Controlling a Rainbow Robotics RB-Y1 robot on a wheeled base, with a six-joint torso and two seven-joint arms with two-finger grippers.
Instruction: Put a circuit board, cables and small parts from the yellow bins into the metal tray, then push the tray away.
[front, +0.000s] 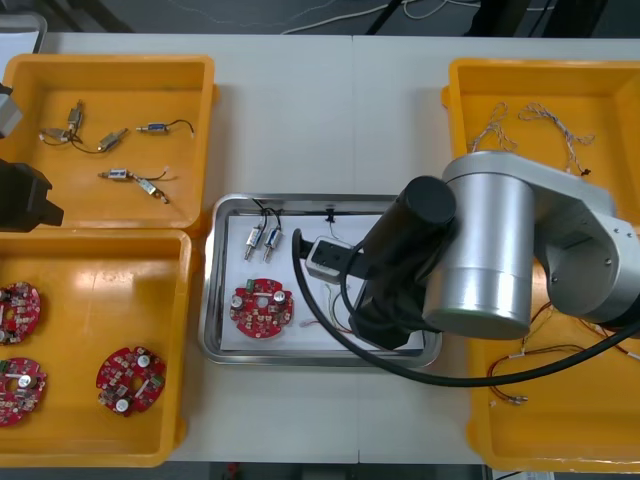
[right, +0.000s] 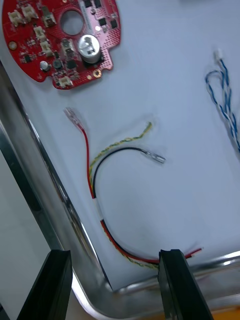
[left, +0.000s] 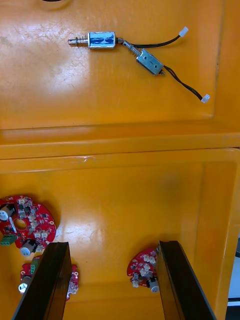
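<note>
Seen from above, the silver right arm (front: 490, 245) leans over the metal tray (front: 225, 205) and hides the tray's right part. A black hose (front: 330, 335) from the arm loops across the tray's near rim.

The right gripper (right: 114, 287) hangs over the tray's near right corner, fingers spread wide and holding nothing. One fingertip covers an end of the red and yellow cable (right: 89, 165), which lies curled on the tray's white inside with a black strand beside it. Farther off lies a blue and white cable (right: 225, 95), running out of the right wrist view. A round red circuit board (front: 262, 306) rests in the tray's near left part, and two small metal parts (front: 262, 238) lie at the far left.

The left gripper (left: 112, 282) hovers over the near left bin (front: 186, 330), also wide open and empty. That bin holds three spare boards (front: 130, 380), one of them half hidden behind a finger in the left wrist view. More metal parts on black leads (front: 135, 180) lie scattered in the far left bin (front: 110, 62).

The far right bin (front: 455, 110) holds thin pale cables (front: 545, 120). In the near right bin (front: 480, 420) are red and yellow ones (front: 540, 360), partly under the arm.

The light table (front: 320, 120) ends at a dark floor crossed by a pale cord (front: 330, 15).
</note>
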